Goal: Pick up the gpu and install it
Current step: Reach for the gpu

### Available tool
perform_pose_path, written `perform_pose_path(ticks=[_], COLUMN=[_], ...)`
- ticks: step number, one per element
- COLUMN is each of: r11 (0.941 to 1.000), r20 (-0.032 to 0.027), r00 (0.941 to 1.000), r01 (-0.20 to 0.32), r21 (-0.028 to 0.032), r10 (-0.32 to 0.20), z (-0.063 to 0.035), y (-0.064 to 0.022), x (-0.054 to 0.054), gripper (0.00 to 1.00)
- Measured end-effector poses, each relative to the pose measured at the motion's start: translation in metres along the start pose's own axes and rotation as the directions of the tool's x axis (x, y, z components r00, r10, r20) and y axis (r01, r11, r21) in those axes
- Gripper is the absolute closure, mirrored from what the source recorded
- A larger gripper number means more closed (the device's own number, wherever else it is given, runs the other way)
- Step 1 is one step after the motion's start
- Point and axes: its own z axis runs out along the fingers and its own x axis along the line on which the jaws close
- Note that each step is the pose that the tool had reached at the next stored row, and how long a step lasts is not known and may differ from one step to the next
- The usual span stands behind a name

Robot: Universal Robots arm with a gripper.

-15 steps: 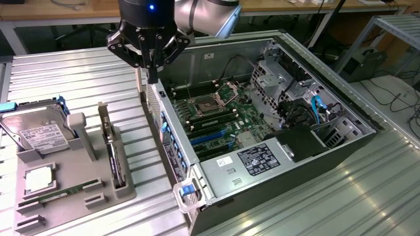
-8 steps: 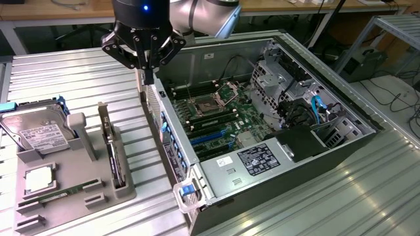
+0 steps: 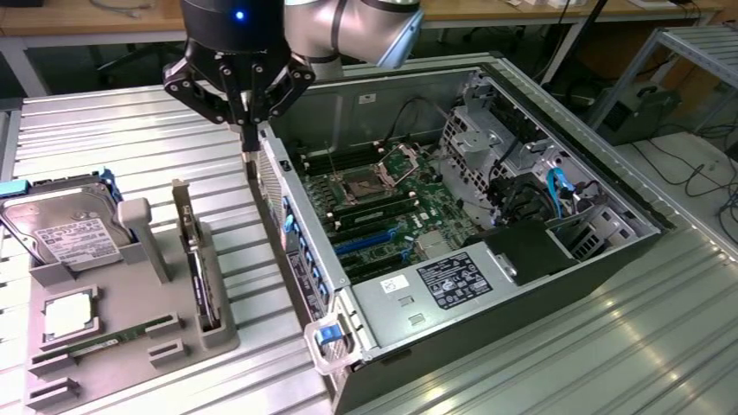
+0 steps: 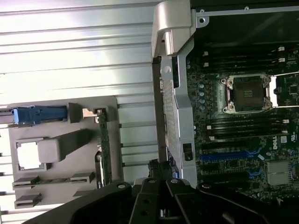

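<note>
The gpu (image 3: 194, 259) stands on edge in a slot of the grey holder tray (image 3: 219, 333), its pale bracket (image 3: 181, 203) at the far end. In the wrist view the gpu (image 4: 103, 144) is a thin dark strip seen edge-on. My gripper (image 3: 245, 143) hangs shut with nothing in it above the rear wall of the open computer case (image 3: 294, 233), to the exterior view's right of the gpu and higher. The shut fingertips (image 4: 158, 169) sit over that case wall. The motherboard (image 3: 381, 203) lies exposed with blue card slots (image 4: 229, 154).
On the tray rest a silver hard drive (image 3: 64, 233), a processor chip (image 3: 69, 313) and a green memory stick (image 3: 110, 341). Cables and a drive cage (image 3: 542, 194) crowd the case's far side. Ribbed metal tabletop (image 3: 127, 138) surrounds everything.
</note>
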Motion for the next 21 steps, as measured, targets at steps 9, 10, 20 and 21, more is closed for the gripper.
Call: perform_pose_path(ticks=[9, 10, 20, 21], r11=[1.0000, 1.0000, 1.0000, 1.0000], r20=[-0.0001, -0.0001, -0.0001, -0.0001], r00=[1.0000, 1.0000, 1.0000, 1.0000], r01=[0.000, 0.000, 0.001, 0.001], r21=[0.0001, 0.0000, 0.0001, 0.0001], r10=[0.000, 0.000, -0.001, -0.001], z=[-0.0006, -0.0006, -0.0012, -0.0012], y=[-0.0025, -0.0027, -0.0049, -0.0050], x=[0.016, 0.018, 0.035, 0.037], gripper=[0.89, 0.89, 0.89, 0.89])
